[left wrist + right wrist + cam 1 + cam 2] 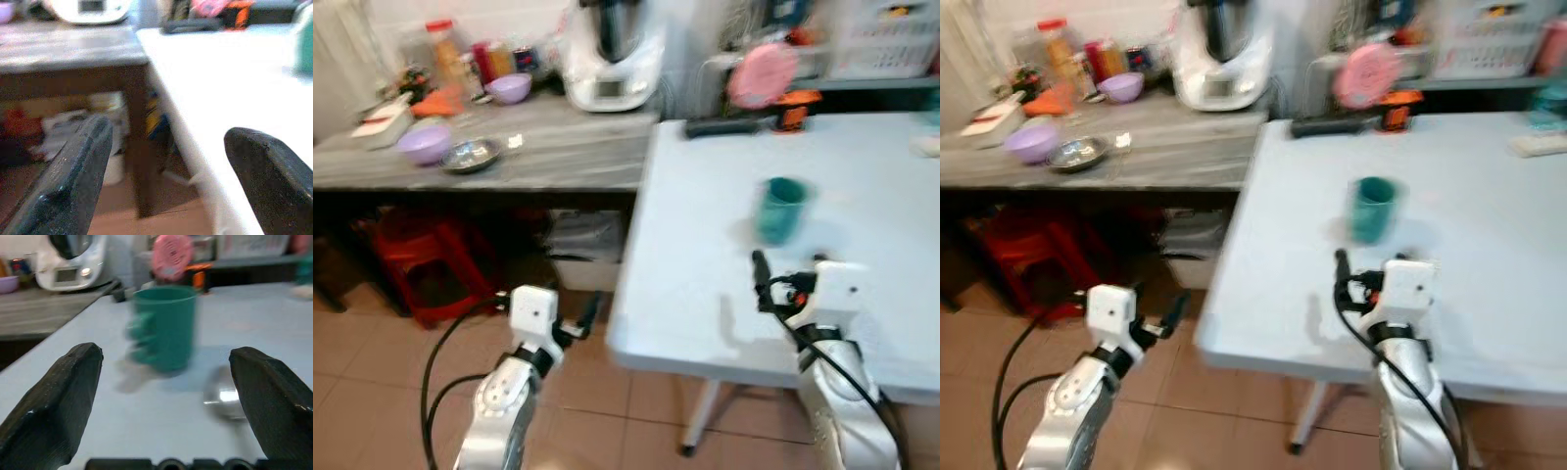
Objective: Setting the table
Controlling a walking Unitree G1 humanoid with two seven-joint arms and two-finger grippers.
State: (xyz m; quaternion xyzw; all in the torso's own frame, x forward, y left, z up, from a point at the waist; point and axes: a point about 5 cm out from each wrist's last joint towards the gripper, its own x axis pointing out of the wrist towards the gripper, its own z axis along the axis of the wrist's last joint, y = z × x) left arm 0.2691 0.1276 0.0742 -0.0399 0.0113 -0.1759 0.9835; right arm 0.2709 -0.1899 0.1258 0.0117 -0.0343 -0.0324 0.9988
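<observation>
The green cup (164, 328) is standing upright on the pale table (705, 294), just ahead of the right gripper (166, 401), whose jaws are gaping empty. The left gripper (166, 181) is hanging open off the table's edge. Risk: a blurred, moving approach (handle facing sideways) is likely to knock the cup over.

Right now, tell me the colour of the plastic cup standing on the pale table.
Teal green; the plastic cup shows best in the right wrist view.

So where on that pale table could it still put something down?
Bare stretches lie left of the green cup, toward the table's near edge, and right of it. The far edge by the pink disc is busier, and the grey counter crowded around the purple bowl.
</observation>
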